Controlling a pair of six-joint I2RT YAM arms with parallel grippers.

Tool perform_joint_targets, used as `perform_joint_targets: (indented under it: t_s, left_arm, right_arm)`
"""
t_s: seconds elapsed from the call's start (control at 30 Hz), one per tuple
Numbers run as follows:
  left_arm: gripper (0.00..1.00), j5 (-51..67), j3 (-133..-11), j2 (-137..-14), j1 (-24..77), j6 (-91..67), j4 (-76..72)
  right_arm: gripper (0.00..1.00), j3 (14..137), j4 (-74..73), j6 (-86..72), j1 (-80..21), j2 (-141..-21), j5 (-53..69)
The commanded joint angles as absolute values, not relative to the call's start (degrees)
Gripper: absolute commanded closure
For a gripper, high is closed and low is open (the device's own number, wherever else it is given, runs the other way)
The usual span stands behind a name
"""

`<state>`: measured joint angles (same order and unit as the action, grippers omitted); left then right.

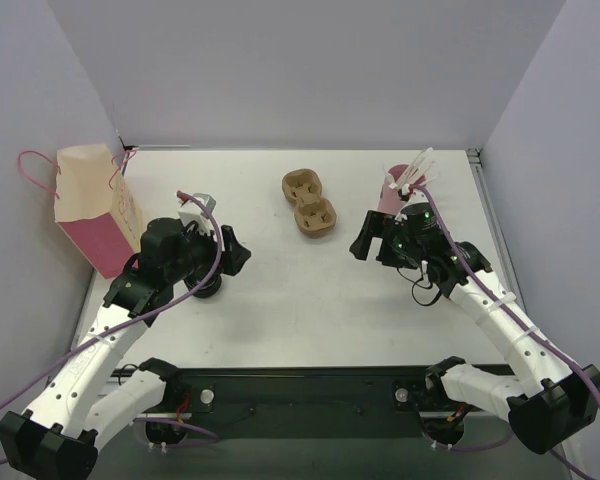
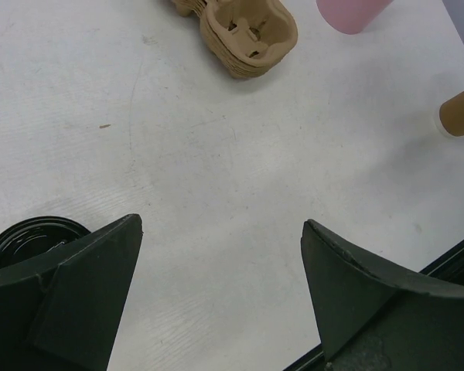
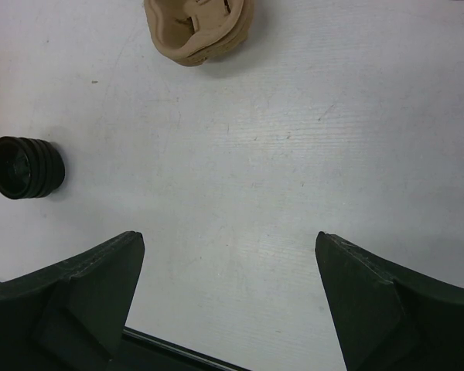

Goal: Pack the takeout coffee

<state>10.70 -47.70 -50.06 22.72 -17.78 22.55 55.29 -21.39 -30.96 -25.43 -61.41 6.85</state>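
Observation:
One kraft-brown paper cup [image 2: 460, 110] shows only in the left wrist view, cut off by the right edge, its pale rim towards the left. In the top view no kraft cup shows. The moulded-pulp two-hole tray [image 1: 309, 203] sits at mid-table; it also shows in the left wrist view [image 2: 243, 35] and the right wrist view [image 3: 197, 31]. My left gripper [image 1: 235, 255] is open and empty over bare table, also seen in its wrist view [image 2: 222, 224]. My right gripper [image 1: 365, 240] is open and empty, also seen in its wrist view [image 3: 230, 236]. The two grippers face each other across the middle.
A paper bag [image 1: 95, 205], kraft above and pink below with pink handles, stands at the far left. A pink cup with white sticks [image 1: 400, 185] stands behind my right gripper. A stack of black lids [image 3: 25, 168] [image 1: 205, 287] sits under my left arm.

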Motion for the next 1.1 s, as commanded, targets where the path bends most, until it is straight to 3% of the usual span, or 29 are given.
perform_joint_targets:
  t_s: [0.0, 0.37, 0.63, 0.9, 1.07]
  left_arm:
    - [0.07, 8.8, -48.3, -50.1, 22.8, -17.5, 22.0]
    - [0.10, -10.3, -51.0, -52.1, 22.8, -18.7, 30.0]
    - [0.10, -4.6, -49.4, -48.5, 22.9, -17.6, 26.7]
    - [0.10, -2.4, -49.5, -49.2, 23.1, -17.5, 26.6]
    - [0.10, -0.2, -50.1, -50.4, 23.1, -17.7, 26.8]
  right_arm:
    - [0.00, 57.1, -22.2, -30.3, -25.0, -61.0, 5.6]
    - [0.03, 55.2, -24.6, -29.4, -25.0, -59.1, 4.1]
    - [0.23, 60.7, -39.4, -29.3, -23.5, -58.4, -27.8]
    - [0.43, 60.0, -41.0, -23.9, -10.6, -60.6, -28.4]
    - [0.65, 61.2, -38.3, -20.1, -7.7, -64.5, -21.2]
